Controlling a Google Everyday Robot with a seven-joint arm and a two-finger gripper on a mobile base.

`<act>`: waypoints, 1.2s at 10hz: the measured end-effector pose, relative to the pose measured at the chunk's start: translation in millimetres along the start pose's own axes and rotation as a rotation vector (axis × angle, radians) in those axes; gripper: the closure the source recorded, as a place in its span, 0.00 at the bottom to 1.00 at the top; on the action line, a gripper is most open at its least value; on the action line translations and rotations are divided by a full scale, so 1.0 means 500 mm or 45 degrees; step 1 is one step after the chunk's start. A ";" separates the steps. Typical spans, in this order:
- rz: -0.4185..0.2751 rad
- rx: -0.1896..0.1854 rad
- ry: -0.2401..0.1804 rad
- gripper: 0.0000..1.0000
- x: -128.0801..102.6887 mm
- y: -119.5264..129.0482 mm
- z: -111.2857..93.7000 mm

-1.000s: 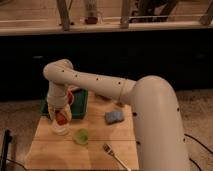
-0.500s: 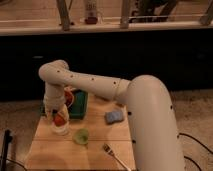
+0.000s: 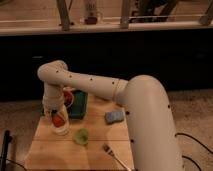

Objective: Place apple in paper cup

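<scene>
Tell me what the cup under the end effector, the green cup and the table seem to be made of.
The end effector sits at the table's left, over the paper cup, with the apple at it. That cup looks like matte white paper: plain and opaque. The green cup seems translucent plastic, as light glows through it. The table looks like pale wood with plank seams.

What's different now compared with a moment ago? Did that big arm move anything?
The arm swung a little to the left of the picture, carrying the gripper with the apple to just above the paper cup. The apple seems still held, not yet released. The green cup, blue sponge, fork, green tray and bowl stayed put.
</scene>
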 end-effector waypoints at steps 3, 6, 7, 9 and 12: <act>0.020 -0.012 -0.007 0.83 0.004 0.001 -0.003; 0.022 -0.020 -0.018 0.52 0.003 0.002 -0.005; 0.021 -0.020 -0.021 0.42 0.002 0.003 -0.005; 0.014 -0.019 -0.031 0.24 0.000 0.006 -0.006; -0.009 -0.018 -0.051 0.20 -0.004 0.005 -0.008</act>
